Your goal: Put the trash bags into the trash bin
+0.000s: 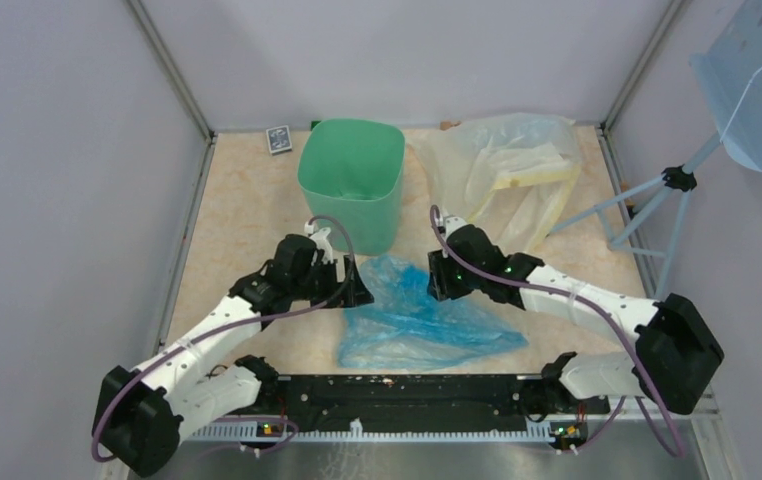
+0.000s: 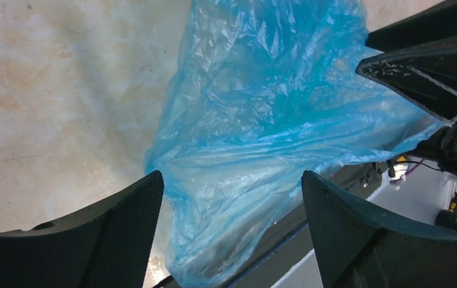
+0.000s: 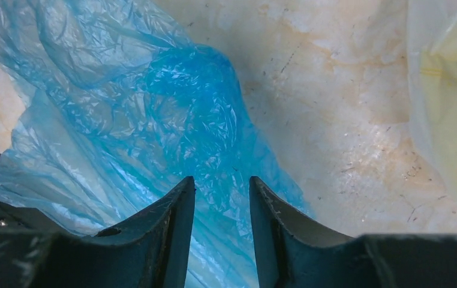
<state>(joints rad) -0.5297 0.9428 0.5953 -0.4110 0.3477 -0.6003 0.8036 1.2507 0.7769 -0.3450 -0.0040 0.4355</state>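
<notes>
one blue bag (image 1: pixel 422 322) by bin (image 1: pixel 351 182); left gripper (image 2: pixel 232 181) wide apart, right gripper (image 3: pixel 222 183) slightly apart, perhaps touching

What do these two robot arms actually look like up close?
Both the left arm and right arm have white tubular links joined by chunky black joints, ending in black wedge-shaped jaws. A thin purple cable loops along each; small green lights glow on the right one.

Clear yellow-banded bag (image 1: pixel 502 165), small dark box (image 1: pixel 277 139), perforated blue panel (image 1: pixel 757 75)
</notes>
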